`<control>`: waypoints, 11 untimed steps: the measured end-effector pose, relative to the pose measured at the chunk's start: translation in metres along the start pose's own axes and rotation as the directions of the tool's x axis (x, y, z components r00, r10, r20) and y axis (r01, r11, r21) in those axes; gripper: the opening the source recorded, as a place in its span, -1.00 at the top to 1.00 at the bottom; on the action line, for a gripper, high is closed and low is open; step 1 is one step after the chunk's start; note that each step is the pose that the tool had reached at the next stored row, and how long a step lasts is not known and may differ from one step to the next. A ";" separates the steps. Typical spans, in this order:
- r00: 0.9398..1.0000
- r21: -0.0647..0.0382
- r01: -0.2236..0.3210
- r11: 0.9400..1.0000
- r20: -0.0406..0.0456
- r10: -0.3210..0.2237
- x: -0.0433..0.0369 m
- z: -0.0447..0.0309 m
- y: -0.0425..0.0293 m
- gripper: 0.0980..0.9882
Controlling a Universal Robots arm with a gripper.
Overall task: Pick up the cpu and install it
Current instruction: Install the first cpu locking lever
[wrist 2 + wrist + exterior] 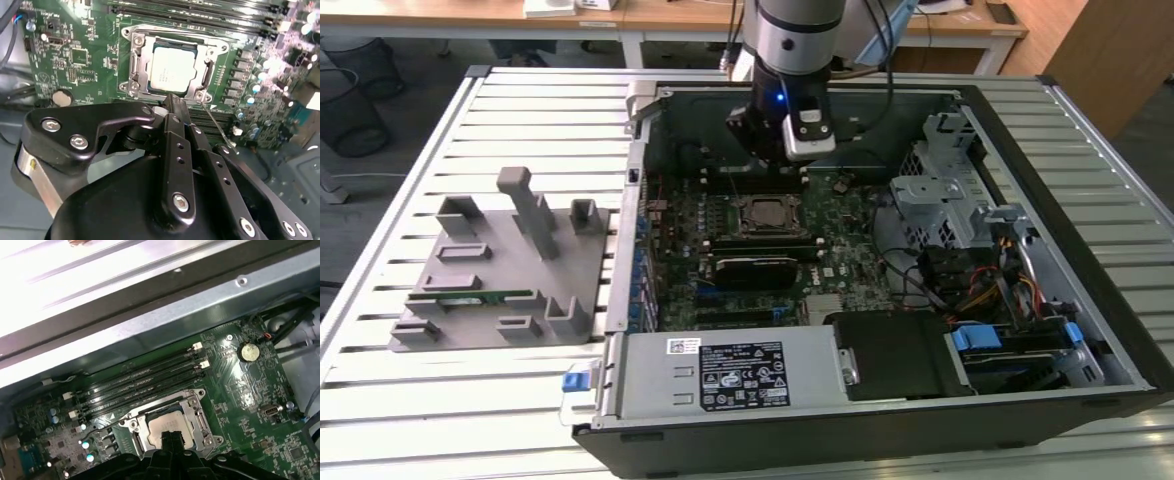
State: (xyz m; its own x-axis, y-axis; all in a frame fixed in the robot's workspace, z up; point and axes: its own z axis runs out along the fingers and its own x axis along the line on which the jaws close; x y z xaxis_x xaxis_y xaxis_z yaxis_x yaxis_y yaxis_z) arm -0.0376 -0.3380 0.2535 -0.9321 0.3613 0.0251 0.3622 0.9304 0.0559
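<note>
My black metal jaws [172, 107] are pressed together on nothing, hovering just above the green circuit board [75, 60]. The flat square silver-grey cpu [170, 70] already lies seated in its shiny steel socket frame [132, 67], apart from me.

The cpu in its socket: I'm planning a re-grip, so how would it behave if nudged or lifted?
The flat square silver-topped cpu looks rigid, a thin metal-capped plate, so it probably won't flex. Its smooth top may be slippery to pinch. It sits recessed inside the metal socket frame, so a sideways nudge would likely be blocked; it probably needs lifting straight up. The black gripper is beside it.
</note>
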 end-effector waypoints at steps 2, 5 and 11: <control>1.000 -0.001 0.028 1.000 0.003 -0.028 0.0000 0.0002 0.0000 0.98; 0.997 -0.001 0.077 0.997 0.003 -0.077 0.0000 0.0006 0.0000 0.98; 0.984 0.000 0.179 0.984 -0.001 -0.179 0.0000 0.0011 -0.0001 0.98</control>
State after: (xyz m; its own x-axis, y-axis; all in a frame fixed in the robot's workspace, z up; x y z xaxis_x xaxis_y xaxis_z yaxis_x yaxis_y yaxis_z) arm -0.0376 -0.3380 0.2524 -0.9818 0.1891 0.0157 0.1897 0.9801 0.0592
